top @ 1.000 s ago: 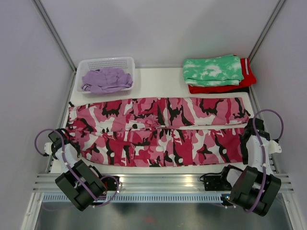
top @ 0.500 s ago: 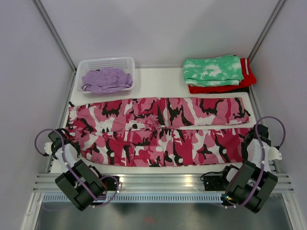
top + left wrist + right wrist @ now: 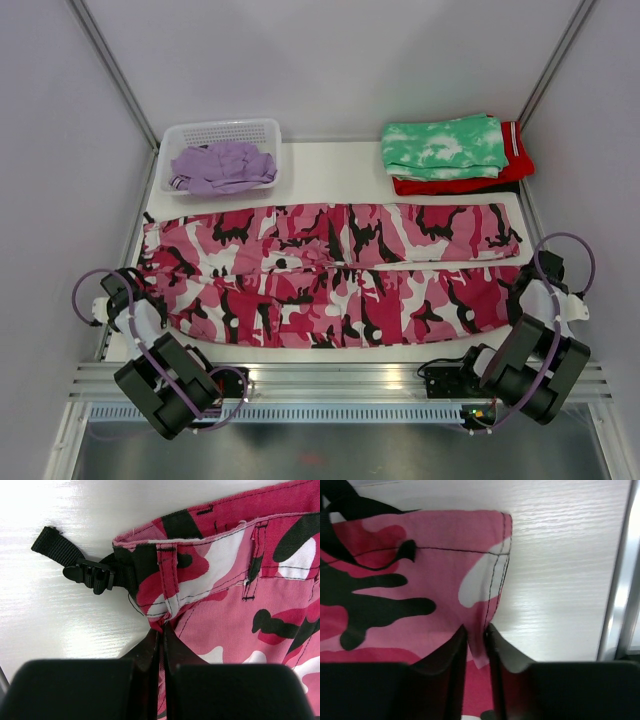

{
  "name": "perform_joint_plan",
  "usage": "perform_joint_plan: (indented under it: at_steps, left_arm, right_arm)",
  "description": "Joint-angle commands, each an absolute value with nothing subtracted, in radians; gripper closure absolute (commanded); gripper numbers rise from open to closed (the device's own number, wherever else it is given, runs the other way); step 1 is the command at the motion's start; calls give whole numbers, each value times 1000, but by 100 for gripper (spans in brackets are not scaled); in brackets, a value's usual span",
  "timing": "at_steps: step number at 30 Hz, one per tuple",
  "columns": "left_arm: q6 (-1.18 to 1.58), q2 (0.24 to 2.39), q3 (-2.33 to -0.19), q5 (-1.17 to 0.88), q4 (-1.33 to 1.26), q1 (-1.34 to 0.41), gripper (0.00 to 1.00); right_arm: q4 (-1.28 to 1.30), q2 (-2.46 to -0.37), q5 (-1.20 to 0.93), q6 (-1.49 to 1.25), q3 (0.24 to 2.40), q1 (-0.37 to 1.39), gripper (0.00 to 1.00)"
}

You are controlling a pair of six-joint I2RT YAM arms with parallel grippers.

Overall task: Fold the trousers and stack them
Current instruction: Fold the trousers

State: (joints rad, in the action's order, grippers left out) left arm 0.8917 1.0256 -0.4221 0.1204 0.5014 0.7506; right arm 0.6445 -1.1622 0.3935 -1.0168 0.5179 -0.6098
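Note:
The pink, white and black camouflage trousers (image 3: 330, 275) lie spread flat across the table, waist at the left, leg hems at the right. My left gripper (image 3: 140, 300) is shut on the waistband's near corner (image 3: 167, 607), beside a black buckle strap (image 3: 85, 572). My right gripper (image 3: 527, 290) sits at the near leg's hem corner. Its fingers (image 3: 460, 645) stand close together, with a fold of the stitched hem (image 3: 495, 580) pinched between them. The lilac trousers (image 3: 222, 166) lie crumpled in the white basket (image 3: 220, 127) at the back left.
A folded green-and-white tie-dye garment (image 3: 445, 145) rests on a folded red garment (image 3: 520, 160) at the back right. Metal frame rails (image 3: 330, 380) run along the table's near edge and both sides. Bare white tabletop (image 3: 560, 555) lies right of the hem.
My right gripper has shifted slightly right, and its jaws have closed from wide open onto the hem. The left arm and the trousers have not moved.

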Motion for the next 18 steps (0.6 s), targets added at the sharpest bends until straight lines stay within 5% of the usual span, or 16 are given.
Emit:
perform_joint_plan:
  at_steps: [1, 5, 18]
  left_arm:
    - [922, 1043, -437, 144, 531, 755, 98]
    - [922, 1048, -468, 129, 557, 755, 98]
    - [848, 939, -814, 155, 762, 753, 98]
  right_arm:
    - [634, -1204, 399, -1008, 492, -623, 74]
    - [626, -1177, 400, -1011, 480, -623, 100]
    - [583, -1140, 376, -798, 695, -496, 100]
